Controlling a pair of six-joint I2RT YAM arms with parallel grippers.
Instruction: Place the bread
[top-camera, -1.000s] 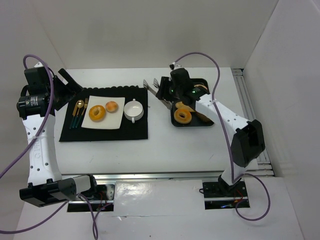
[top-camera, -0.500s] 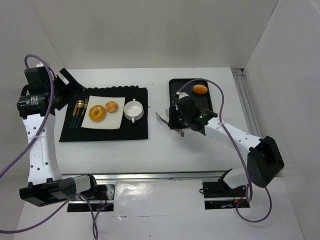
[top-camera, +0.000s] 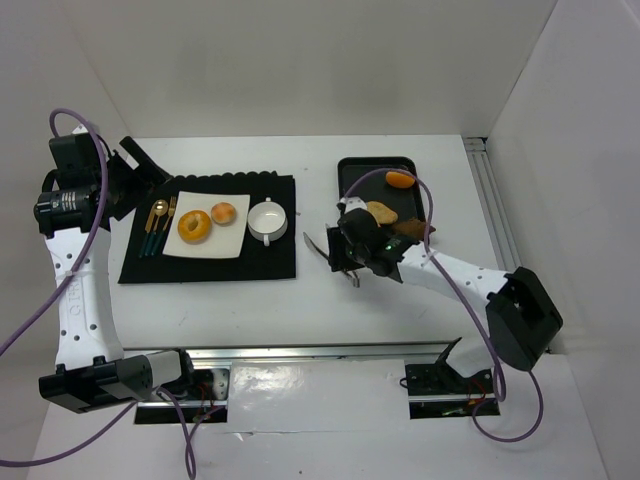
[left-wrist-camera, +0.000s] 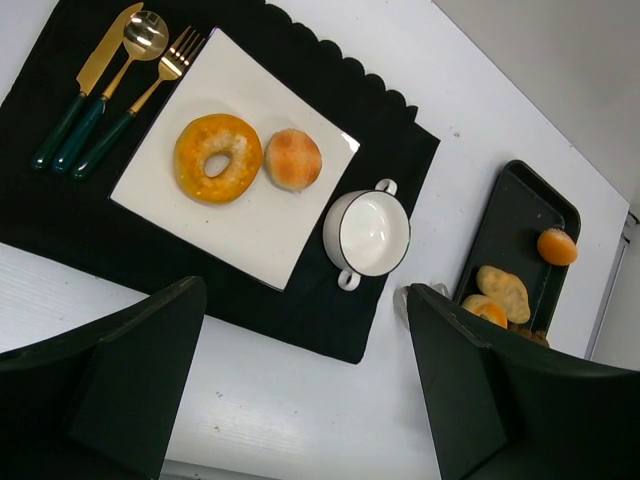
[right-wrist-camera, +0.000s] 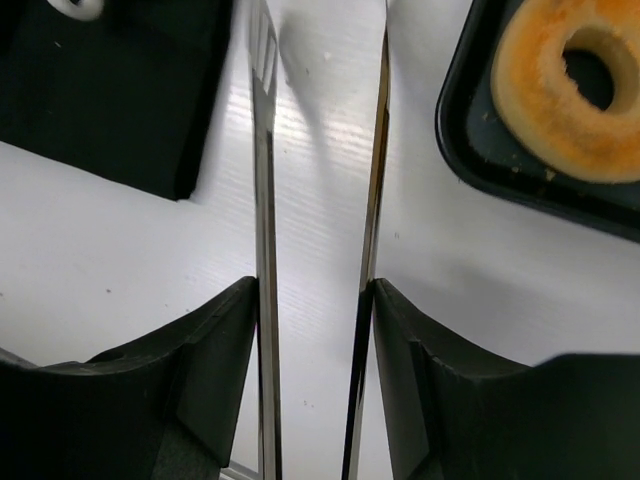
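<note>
While my right gripper (top-camera: 332, 255) hangs low over the bare white bench (top-camera: 250, 310), between the black mat (top-camera: 210, 268) and the black tray (top-camera: 365, 172), its two thin metal blades (right-wrist-camera: 262, 200) stand apart with nothing between them; only tabletop shows in the gap. My left gripper (top-camera: 135, 170) sits high at the far left corner, fingers spread wide and empty, looking down on the mat. The bread is split between two places. Toward the far right corner, the tray holds an orange bun (top-camera: 400, 180), a flat pale piece (top-camera: 380, 212) and a ring doughnut (right-wrist-camera: 575, 90) that lies at the tray's edge just beside my right blades. On the mat, toward the left edge, a white square plate (top-camera: 228, 243) carries a second doughnut (top-camera: 195, 225) and a small bun (top-camera: 224, 212), just beside each other. Gold cutlery (top-camera: 157, 225) lies left of the plate, a white two-handled bowl (top-camera: 267, 220) right of it. Plain white walls (top-camera: 300, 60) close the bench in on three sides, and a metal rail (top-camera: 490, 200) runs along the right edge.
</note>
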